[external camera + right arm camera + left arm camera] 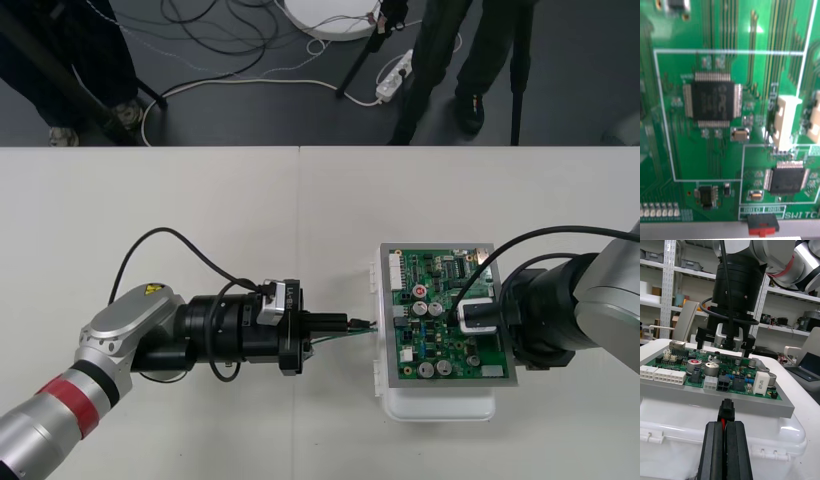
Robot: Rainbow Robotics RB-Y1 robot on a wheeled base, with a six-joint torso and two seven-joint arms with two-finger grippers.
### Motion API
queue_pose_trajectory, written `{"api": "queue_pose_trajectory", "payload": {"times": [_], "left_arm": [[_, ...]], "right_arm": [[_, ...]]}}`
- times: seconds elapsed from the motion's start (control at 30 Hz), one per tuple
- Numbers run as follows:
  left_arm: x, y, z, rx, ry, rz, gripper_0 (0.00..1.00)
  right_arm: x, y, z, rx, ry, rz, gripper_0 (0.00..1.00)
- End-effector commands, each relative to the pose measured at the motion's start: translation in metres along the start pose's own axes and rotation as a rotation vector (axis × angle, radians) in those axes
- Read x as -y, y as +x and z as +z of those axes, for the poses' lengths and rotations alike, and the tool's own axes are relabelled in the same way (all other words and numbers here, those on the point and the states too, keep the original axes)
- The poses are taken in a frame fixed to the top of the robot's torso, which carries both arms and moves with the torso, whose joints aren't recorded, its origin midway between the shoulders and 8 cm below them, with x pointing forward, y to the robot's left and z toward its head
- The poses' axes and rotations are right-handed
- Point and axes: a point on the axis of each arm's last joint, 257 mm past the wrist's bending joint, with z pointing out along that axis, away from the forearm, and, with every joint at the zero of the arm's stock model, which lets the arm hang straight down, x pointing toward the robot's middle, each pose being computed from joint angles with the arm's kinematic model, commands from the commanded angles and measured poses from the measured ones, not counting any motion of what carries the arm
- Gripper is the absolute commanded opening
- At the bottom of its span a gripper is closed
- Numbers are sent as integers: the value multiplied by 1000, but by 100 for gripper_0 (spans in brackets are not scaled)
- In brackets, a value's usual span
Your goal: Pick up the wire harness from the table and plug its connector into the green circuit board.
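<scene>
- left gripper (352, 322) just beside board (420, 345), fingers (715, 450) clenched on plug (726, 408); plug not in board.
- right gripper (470, 313) at board's right edge; grip state: open.

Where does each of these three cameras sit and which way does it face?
Front view: overhead, looking steeply down at the table; both arms show, left gripper beside the green board, right gripper at its right edge.
Left wrist view: on the left wrist, looking level at the board's side; own fingers shut on the plug.
Right wrist view: on the right wrist, close above the board's chips.
Shared: all three see the board; front and left wrist views see the right gripper.
</scene>
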Motion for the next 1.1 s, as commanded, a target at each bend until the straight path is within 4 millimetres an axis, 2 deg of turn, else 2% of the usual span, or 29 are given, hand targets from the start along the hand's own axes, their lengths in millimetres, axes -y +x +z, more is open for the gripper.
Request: {"api": "queue_pose_trajectory", "payload": {"times": [0.03,0.3,0.73,1.1], "left_arm": [[-7,-19,33,31,7,83,0],[-3,-23,45,49,20,83,0],[-7,-24,48,46,16,91,0],[-3,-23,51,43,27,92,0]], "right_arm": [[9,-17,-6,33,26,13,100],[10,-24,-13,54,32,9,100],[8,-38,-15,93,23,12,100],[8,-39,-15,94,23,13,100]]}}
